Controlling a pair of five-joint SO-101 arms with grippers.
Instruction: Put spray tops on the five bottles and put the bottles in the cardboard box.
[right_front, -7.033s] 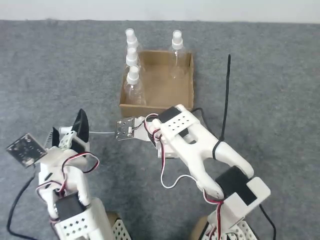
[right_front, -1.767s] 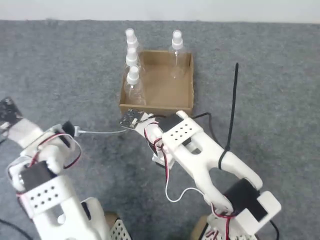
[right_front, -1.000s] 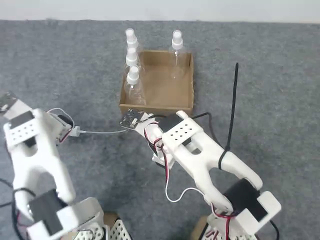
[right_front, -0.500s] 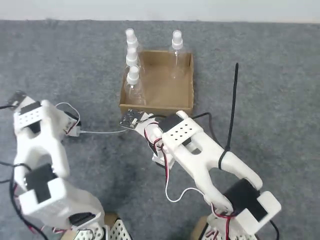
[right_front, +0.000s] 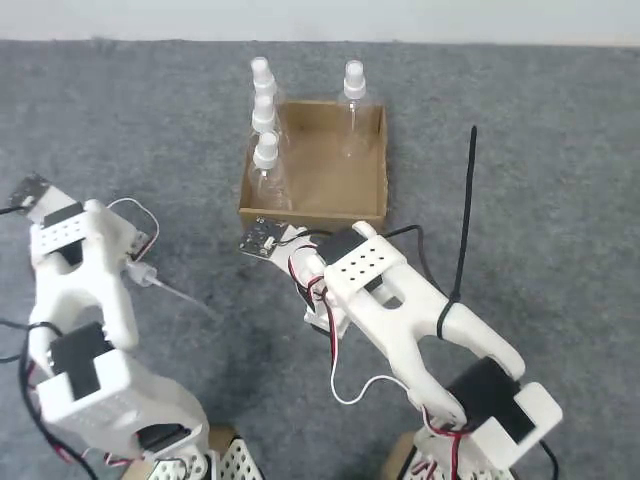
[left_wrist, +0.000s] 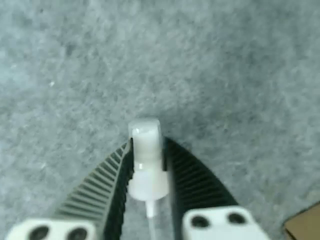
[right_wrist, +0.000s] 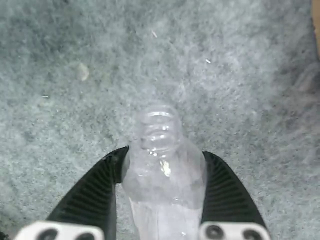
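Observation:
My left gripper (left_wrist: 146, 145) is shut on a white spray top (left_wrist: 146, 160) over grey carpet. In the high view the spray top (right_front: 146, 274) sits at the left arm's tip, its thin tube slanting toward the table's middle. My right gripper (right_wrist: 164, 156) is shut on a clear bottle (right_wrist: 162, 172) with a bare threaded neck, held low over the carpet. The cardboard box (right_front: 380, 170) stands at the back centre. Three topped bottles (right_front: 266, 150) line its left side and another topped bottle (right_front: 354, 82) stands at its back right corner.
Grey carpet (right_front: 520, 150) covers the whole table. The right arm (right_front: 390, 300) stretches from the near edge up to the box's front wall, with a black strap end (right_front: 465, 200) sticking up beside it. Open carpet lies left and right of the box.
The left arm has swung round at the left side and closed on the spray top; its tube, level and aimed at the right arm half a second ago, now slants toward the near side. The right arm stays still.

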